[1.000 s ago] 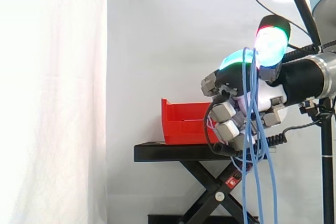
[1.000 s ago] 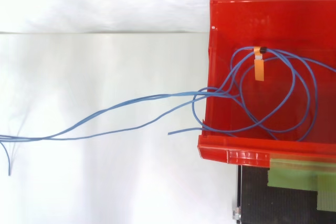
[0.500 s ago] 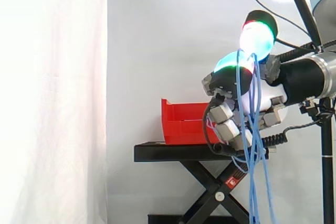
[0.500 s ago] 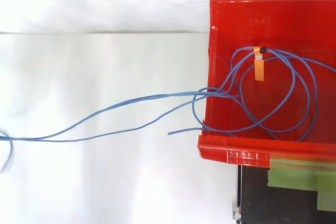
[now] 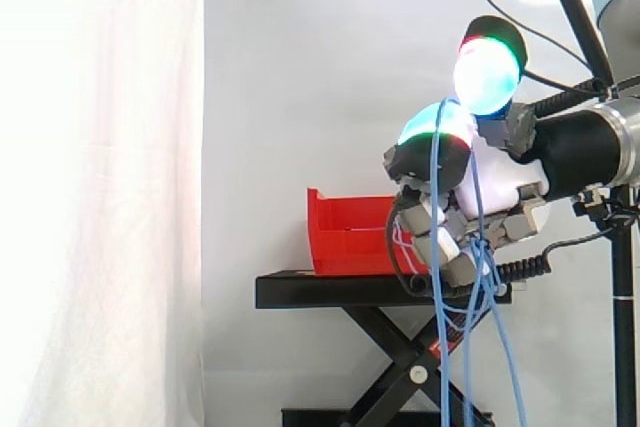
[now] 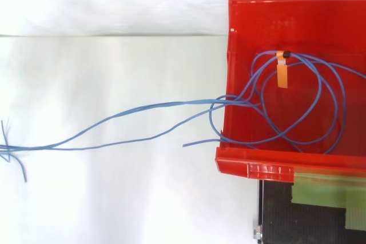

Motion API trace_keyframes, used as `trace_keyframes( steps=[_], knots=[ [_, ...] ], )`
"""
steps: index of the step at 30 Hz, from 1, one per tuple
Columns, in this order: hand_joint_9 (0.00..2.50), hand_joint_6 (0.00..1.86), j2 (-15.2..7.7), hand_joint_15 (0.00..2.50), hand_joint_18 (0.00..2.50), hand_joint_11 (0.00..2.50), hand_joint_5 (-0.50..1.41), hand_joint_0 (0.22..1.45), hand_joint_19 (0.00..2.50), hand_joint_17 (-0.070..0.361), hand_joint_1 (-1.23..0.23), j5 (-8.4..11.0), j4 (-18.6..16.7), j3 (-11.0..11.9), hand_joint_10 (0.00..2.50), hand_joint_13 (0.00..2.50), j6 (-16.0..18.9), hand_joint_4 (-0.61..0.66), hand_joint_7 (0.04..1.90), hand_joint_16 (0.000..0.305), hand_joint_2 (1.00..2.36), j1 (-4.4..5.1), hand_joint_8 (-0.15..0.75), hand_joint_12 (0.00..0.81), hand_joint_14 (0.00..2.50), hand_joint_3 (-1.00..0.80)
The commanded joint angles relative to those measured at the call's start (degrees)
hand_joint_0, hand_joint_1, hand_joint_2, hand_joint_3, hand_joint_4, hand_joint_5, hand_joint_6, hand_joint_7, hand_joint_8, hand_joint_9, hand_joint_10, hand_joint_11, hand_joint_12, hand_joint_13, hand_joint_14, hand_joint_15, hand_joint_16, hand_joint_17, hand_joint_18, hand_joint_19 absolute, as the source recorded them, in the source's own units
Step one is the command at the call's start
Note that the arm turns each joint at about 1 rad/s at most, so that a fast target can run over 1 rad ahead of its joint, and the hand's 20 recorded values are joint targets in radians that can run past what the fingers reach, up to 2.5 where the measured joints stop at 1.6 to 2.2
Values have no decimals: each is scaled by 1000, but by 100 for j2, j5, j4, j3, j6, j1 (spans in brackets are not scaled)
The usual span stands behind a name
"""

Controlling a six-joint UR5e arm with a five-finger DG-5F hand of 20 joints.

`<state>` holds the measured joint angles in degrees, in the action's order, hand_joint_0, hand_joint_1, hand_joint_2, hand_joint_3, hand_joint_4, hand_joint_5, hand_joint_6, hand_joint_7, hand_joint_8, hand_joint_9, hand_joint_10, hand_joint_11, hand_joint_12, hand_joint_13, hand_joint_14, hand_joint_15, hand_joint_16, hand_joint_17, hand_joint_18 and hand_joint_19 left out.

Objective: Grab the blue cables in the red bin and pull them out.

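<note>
Blue cables (image 5: 437, 247) now hang hooked over the hand's (image 5: 500, 182) curled finger, thumb lifted

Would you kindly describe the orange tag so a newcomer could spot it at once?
Look down into the red bin on the black stand. Its floor holds looping blue cables, and the orange tag sits where the loops gather. It alone is flat and orange.

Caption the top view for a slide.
Blue cables loop inside the red bin, several strands trailing out over its wall.
</note>
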<state>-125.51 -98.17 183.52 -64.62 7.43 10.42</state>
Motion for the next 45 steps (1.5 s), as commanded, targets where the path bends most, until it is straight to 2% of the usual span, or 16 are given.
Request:
trace_keyframes(
  steps=[1, 6, 10, 15, 17, 26, 31, 37, 45],
  knots=[
    [736, 213, 0, 579, 703, 625, 785, 774, 761, 108, -833, 0, 0, 2, 17, 745, 0, 193, 719, 48, 1000, 3, 267, 360, 21, -1000],
    [736, 297, 0, 584, 703, 630, 784, 786, 763, 107, -852, 0, 0, 2, 19, 746, 0, 183, 724, 47, 1000, 3, 261, 358, 20, -1000],
    [740, 501, 0, 584, 702, 626, 727, 804, 765, 106, -889, 0, 0, 2, 19, 751, -9, 166, 647, 47, 1000, 3, 266, 355, 19, -1000],
    [744, 857, 0, 592, 704, 621, 656, 832, 759, 104, -912, 0, 0, 2, 16, 756, -9, 149, 519, 46, 1000, 3, 260, 350, 21, -1000],
    [748, 934, 0, 604, 704, 635, 644, 841, 768, 103, -917, 0, 0, 2, 18, 771, -9, 135, 500, 46, 1000, 3, 261, 347, 20, -1000],
    [790, 986, 0, 670, 711, 676, 658, 878, 760, 101, -913, 0, 0, 2, 17, 824, -9, 103, 488, 45, 1000, 3, 259, 342, 23, -1000],
    [857, 971, 0, 790, 718, 763, 681, 902, 761, 99, -905, 0, 0, -7, 18, 920, -71, 86, 503, 44, 1000, 3, 260, 342, 25, -1000],
    [981, 966, 0, 1257, 796, 1045, 683, 916, 874, 96, -902, 0, 0, -7, 20, 1149, -176, 69, 516, 43, 1000, 3, 257, 312, 22, -1000],
    [1110, 976, 0, 1605, 844, 1347, 679, 922, 916, 95, -900, 0, 0, -7, 10, 1314, -185, 56, 504, 42, 1000, 3, 234, 281, 2, -1000]
  ],
)
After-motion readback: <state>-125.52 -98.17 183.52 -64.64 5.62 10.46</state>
